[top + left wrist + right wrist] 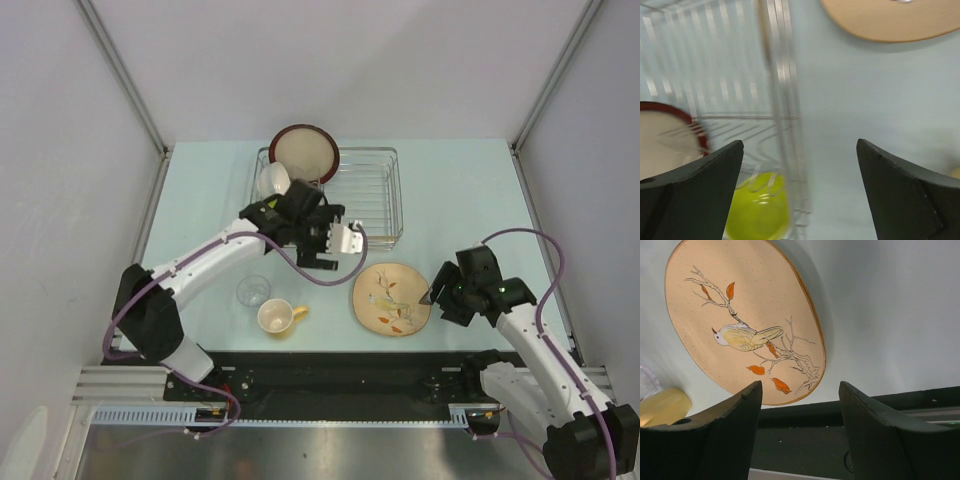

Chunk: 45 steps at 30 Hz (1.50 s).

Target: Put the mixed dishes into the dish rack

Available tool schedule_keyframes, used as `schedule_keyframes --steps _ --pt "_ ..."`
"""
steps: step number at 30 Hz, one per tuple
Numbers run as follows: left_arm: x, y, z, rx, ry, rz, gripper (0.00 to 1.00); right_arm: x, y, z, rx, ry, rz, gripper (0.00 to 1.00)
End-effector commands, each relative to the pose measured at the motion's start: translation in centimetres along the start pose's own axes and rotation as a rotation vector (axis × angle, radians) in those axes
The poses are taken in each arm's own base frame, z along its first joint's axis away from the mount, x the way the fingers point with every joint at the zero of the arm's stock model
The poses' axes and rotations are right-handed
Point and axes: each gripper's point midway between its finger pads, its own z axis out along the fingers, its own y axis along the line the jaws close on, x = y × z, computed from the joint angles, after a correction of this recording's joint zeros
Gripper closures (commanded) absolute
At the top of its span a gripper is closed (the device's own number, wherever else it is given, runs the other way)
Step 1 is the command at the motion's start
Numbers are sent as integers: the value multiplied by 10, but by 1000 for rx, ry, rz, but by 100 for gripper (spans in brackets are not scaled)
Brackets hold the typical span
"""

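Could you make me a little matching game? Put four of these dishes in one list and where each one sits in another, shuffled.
Dishes:
1. red-rimmed plate
2. bird plate
3. yellow mug
4. green bowl

Places:
a. flat on the table, just left of the right gripper
b. on the table beside the clear glass
c. propped up at the far corner of the rack
d. low in the rack, by the left gripper

Pairs: 1-c, 2-a, 3-b, 4-d

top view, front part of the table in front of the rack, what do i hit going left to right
clear glass → tan-yellow mug → cream plate with the bird → right gripper
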Motion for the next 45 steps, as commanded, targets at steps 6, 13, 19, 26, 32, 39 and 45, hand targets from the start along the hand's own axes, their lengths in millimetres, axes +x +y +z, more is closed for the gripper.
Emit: schedule_keyframes --steps 6,13,19,26,32,39,45 --pt "-17 -82 8 109 45 -380 0 9 4 27 -58 54 44 35" --pt "-23 -89 46 117 51 -443 0 6 0 37 -71 29 49 38" --pt "-18 -92 84 122 97 -463 0 4 -3 48 -91 29 84 44" --pt "-28 -93 114 123 95 -427 0 5 -4 54 -124 65 146 47" --pt "-39 -94 139 139 87 -382 0 9 -3 60 -143 84 189 48" --pt "-44 -91 154 141 77 -320 0 9 0 62 -178 88 226 53" --pt "-44 -100 151 168 78 -295 0 8 5 53 -235 64 222 100"
